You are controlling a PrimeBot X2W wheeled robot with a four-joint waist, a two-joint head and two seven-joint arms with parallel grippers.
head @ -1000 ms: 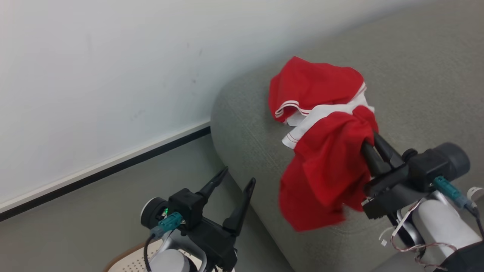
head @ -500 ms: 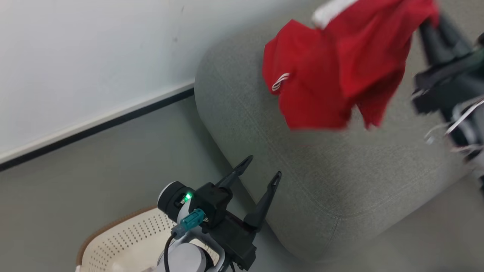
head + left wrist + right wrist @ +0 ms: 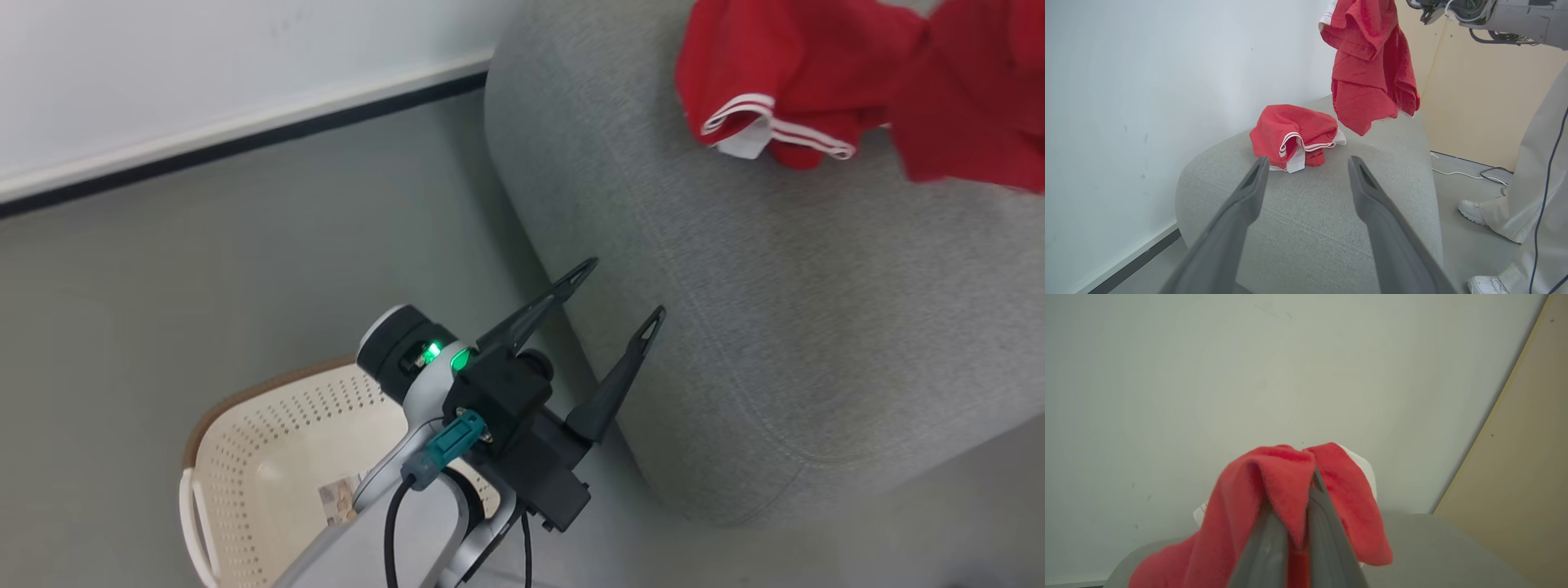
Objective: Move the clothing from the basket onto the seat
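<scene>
Hanging from the right tool (image 3: 1290, 522), whose fingers are pressed together on the cloth, one red garment (image 3: 1370, 77) is lifted well above the seat (image 3: 1331, 228) and touches nothing below it. A second red garment with white stripes (image 3: 1294, 136) lies crumpled on the seat, near its far left rounded edge and close to the white wall (image 3: 1147, 81). The near part of the seat is bare grey fabric up to the stitched seam. The left tool (image 3: 616, 298) has its fingers wide apart and holds nothing, just beside the seat's near left corner, over the floor (image 3: 204, 269). The basket (image 3: 245, 457) stands on the floor under the left arm. At the right, a person's leg and white shoe (image 3: 1472, 212) stand beside the seat.
</scene>
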